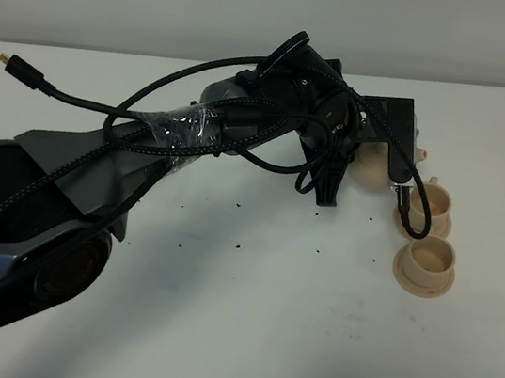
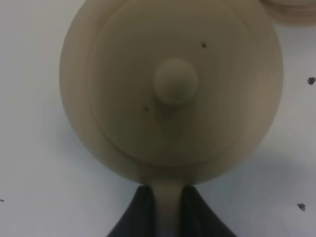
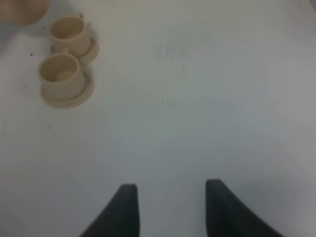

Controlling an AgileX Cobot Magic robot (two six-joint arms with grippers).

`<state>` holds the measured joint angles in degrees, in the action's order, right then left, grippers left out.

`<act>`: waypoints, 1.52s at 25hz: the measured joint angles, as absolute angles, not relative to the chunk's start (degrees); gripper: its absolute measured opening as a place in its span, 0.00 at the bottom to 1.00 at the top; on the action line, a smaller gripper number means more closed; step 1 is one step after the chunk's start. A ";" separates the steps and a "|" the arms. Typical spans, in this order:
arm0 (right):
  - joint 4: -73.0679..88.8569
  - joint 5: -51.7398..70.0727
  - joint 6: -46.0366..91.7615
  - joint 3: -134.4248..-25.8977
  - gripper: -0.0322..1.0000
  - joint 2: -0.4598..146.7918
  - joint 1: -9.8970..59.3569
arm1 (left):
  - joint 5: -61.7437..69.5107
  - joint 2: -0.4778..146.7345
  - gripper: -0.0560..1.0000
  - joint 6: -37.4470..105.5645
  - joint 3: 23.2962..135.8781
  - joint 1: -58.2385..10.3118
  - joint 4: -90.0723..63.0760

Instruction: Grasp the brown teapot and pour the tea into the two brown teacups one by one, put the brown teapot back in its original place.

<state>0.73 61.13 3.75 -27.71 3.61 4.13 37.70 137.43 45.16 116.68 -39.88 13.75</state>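
The brown teapot [image 2: 170, 89] fills the left wrist view from above, lid knob in the middle. My left gripper [image 2: 168, 217] is shut on its loop handle, one dark finger on each side. In the exterior view the left arm hides most of the teapot [image 1: 370, 167], and I cannot tell whether it rests on its saucer. The two brown teacups [image 1: 427, 207] [image 1: 427, 261] stand on their saucers just right of it, also in the right wrist view [image 3: 69, 33] [image 3: 60, 74]. My right gripper [image 3: 172, 207] is open and empty over bare table, away from the cups.
Small dark specks [image 1: 237, 244] lie scattered on the white table [image 1: 258, 342]. The left arm's cables [image 1: 186, 127] loop above the table, with a loose plug end [image 1: 7, 60] at far left. A cup saucer's rim [image 2: 291, 12] lies close to the teapot.
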 joint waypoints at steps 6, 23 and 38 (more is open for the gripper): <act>0.73 61.14 3.75 -27.71 0.35 3.61 4.13 | 37.88 137.43 0.17 47.55 116.68 -40.15 14.96; 0.73 61.14 3.71 -27.71 0.35 3.61 4.13 | 37.95 137.71 0.17 54.98 116.68 -40.15 17.58; 0.73 61.14 3.77 -27.71 0.35 3.61 4.13 | 36.64 138.63 0.17 55.17 116.78 -41.38 23.06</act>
<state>0.73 61.13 3.77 -27.71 3.61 4.13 36.64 138.63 55.17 116.78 -41.38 23.06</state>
